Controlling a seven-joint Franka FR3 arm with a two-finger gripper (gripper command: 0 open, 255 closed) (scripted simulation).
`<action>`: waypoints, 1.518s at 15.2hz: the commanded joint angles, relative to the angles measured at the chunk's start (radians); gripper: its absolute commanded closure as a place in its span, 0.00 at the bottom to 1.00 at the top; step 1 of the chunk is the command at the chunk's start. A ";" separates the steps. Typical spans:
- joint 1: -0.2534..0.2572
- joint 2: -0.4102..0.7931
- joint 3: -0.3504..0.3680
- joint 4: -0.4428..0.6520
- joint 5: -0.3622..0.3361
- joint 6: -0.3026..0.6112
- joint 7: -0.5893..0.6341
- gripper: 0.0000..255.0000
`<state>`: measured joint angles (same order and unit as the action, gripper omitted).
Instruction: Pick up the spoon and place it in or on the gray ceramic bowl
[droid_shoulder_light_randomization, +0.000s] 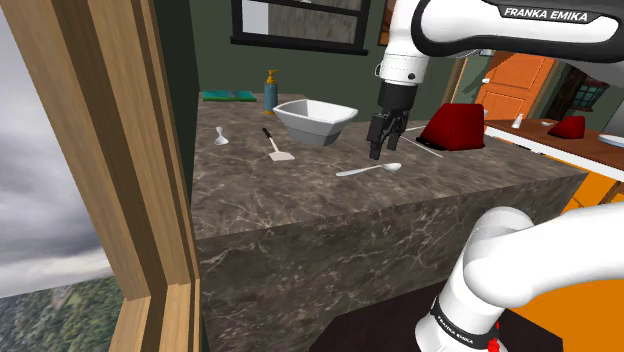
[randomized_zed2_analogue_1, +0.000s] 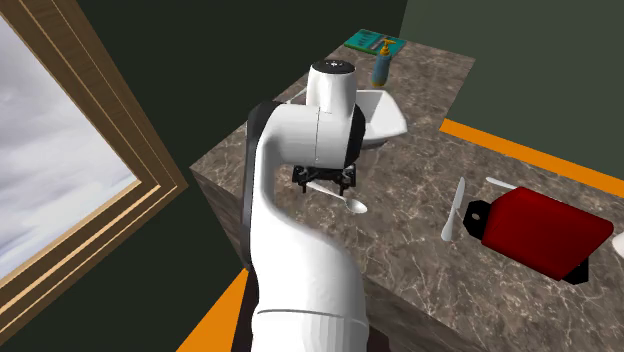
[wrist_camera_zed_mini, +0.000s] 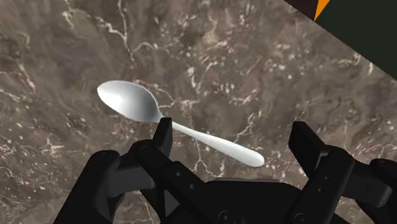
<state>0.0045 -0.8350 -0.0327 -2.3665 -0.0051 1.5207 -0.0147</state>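
Black two-finger pincer (droid_shoulder_light_randomization: 386, 150) poised wide open above the slim silvery spoon (droid_shoulder_light_randomization: 368, 170), holding nothing; grasp not yet made.
At the shoulder view's middle, far on the dark marbled desk (droid_shoulder_light_randomization: 300, 205), sits the white square-rimmed bowl (droid_shoulder_light_randomization: 315, 120); the spoon lies flat to its right and nearer. The next move, I judge, is to lower, close on the thin handle, lift, then carry it left to the bowl. In the second exterior view the arm covers the bowl's near side. Whether one finger grazes the handle is unclear.

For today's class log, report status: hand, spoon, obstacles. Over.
Black two-finger hand open, unladen. Shiny silver spoon flat on brown marbled counter, beneath hand. White square bowl nearby; nothing seen between.
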 joint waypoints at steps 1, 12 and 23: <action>0.000 0.000 0.000 0.000 0.000 0.000 0.000 0.00; 0.302 0.004 -0.395 -0.100 -0.057 0.217 -0.835 0.00; 0.301 0.003 -0.396 -0.121 -0.058 0.237 -0.835 1.00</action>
<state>0.3056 -0.8323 -0.4285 -2.4876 -0.0635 1.7580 -0.8493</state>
